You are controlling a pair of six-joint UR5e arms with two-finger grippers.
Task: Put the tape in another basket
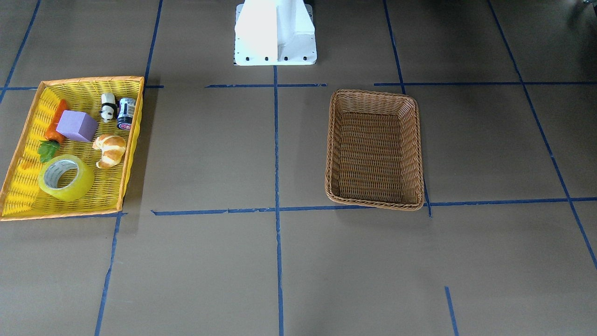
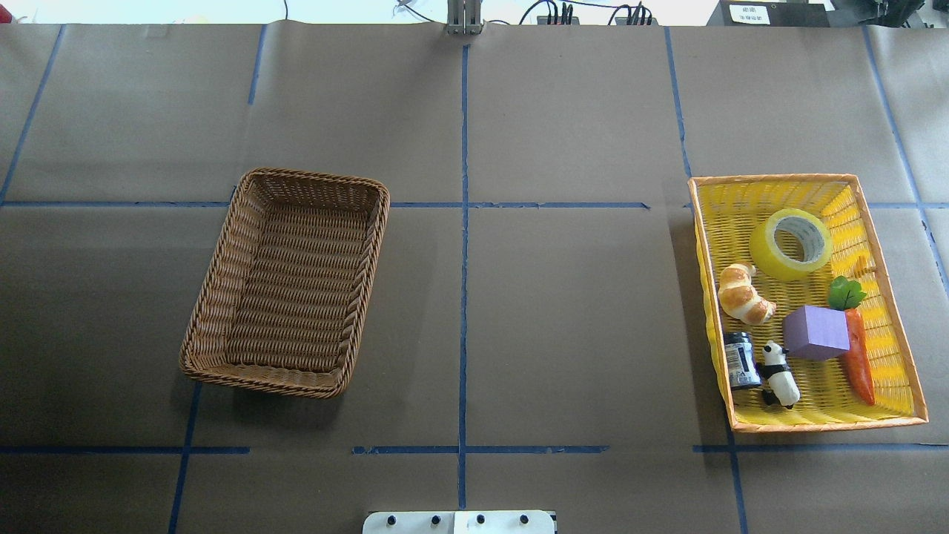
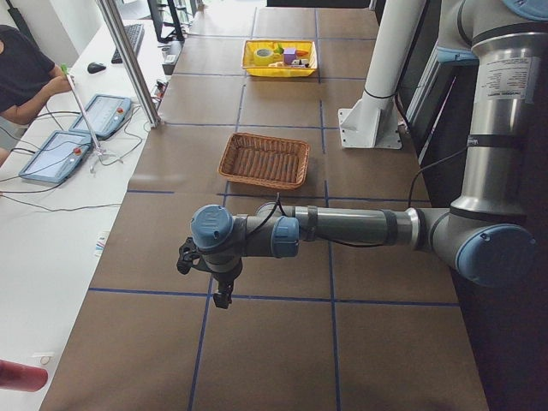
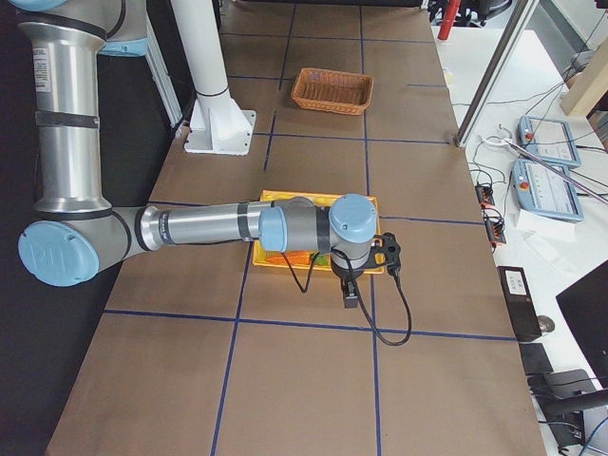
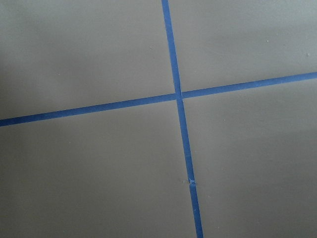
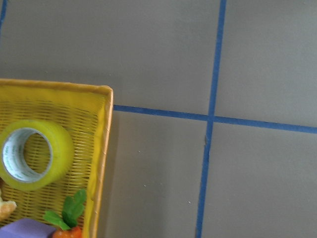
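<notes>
The tape (image 2: 791, 244), a yellow-green roll with a pale core, lies in the far end of the yellow basket (image 2: 771, 179) on the robot's right; it also shows in the front view (image 1: 66, 177) and the right wrist view (image 6: 32, 154). The brown wicker basket (image 2: 315, 178) stands empty on the robot's left, and shows in the front view too (image 1: 373, 93). My left gripper (image 3: 221, 295) hangs over bare table beyond the wicker basket. My right gripper (image 4: 350, 299) hangs just outside the yellow basket's outer end. I cannot tell whether either is open or shut.
The yellow basket also holds a croissant (image 2: 744, 294), a purple block (image 2: 815, 333), a carrot (image 2: 858, 363), a panda figure (image 2: 780, 365) and a small can (image 2: 740, 360). The white robot base (image 1: 275, 32) stands at the table's robot side. A side bench with tablets (image 3: 51, 154) flanks the far edge.
</notes>
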